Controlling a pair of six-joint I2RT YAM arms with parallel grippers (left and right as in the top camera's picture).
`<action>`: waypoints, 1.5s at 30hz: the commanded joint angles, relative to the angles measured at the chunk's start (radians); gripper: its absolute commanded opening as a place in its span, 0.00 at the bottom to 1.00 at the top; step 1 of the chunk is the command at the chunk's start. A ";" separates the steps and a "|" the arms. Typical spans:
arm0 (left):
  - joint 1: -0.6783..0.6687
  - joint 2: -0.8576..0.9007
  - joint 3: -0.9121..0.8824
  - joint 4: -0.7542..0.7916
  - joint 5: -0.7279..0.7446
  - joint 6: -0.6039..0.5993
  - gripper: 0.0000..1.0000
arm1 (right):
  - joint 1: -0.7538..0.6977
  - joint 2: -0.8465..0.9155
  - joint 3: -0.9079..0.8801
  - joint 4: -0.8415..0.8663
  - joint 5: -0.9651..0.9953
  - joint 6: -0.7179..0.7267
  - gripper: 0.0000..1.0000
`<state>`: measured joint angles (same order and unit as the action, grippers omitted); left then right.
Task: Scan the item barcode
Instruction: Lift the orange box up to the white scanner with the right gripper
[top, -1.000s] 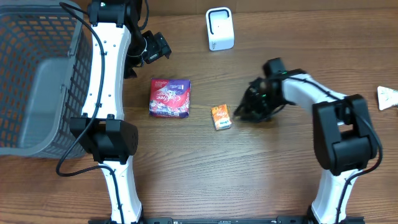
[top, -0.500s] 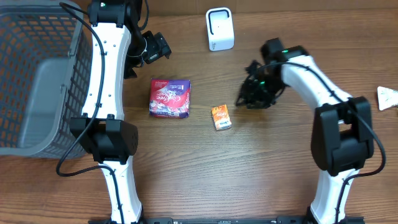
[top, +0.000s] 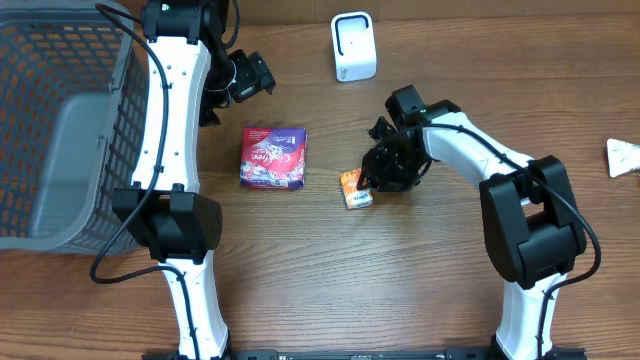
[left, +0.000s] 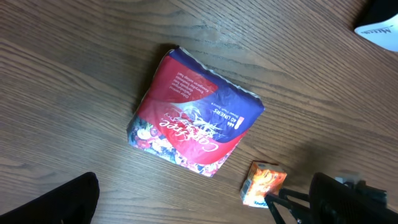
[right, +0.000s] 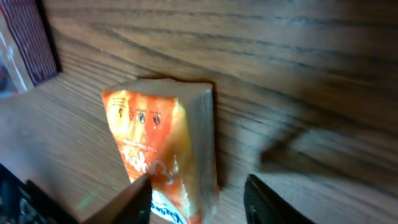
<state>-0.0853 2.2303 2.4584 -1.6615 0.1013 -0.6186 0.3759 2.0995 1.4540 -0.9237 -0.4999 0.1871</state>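
Note:
A small orange box (top: 352, 188) lies on the wooden table, right of a red and purple pack (top: 272, 158). My right gripper (top: 374, 181) is down at the box's right end and open. In the right wrist view the box (right: 165, 149) sits between the fingertips, with the gripper (right: 199, 202) straddling its near end. One fingertip (right: 134, 199) overlaps the box. The other fingertip stands apart from it, with bare wood between. My left gripper (top: 250, 78) hovers wide open and empty above the pack (left: 193, 121). The box (left: 264, 183) shows at the lower right of the left wrist view.
A white scanner (top: 353, 46) stands at the back of the table. A grey mesh basket (top: 60, 130) fills the left side. A small white item (top: 624, 157) lies at the right edge.
My right gripper has swung left and come down onto the orange box's end, its jaws a little wider than a second ago. The left arm and both items have not moved.

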 joint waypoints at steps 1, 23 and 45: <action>-0.003 0.008 0.000 -0.002 0.000 0.013 1.00 | 0.016 -0.010 -0.040 0.038 -0.005 0.027 0.45; -0.003 0.008 0.000 -0.002 0.000 0.013 1.00 | -0.209 -0.010 -0.027 0.171 -0.815 0.022 0.04; -0.003 0.008 0.000 -0.002 0.000 0.013 1.00 | -0.344 -0.011 -0.020 0.243 -0.887 0.080 0.04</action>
<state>-0.0853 2.2303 2.4584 -1.6615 0.1013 -0.6186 0.0391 2.0995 1.4097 -0.6903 -1.5227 0.2096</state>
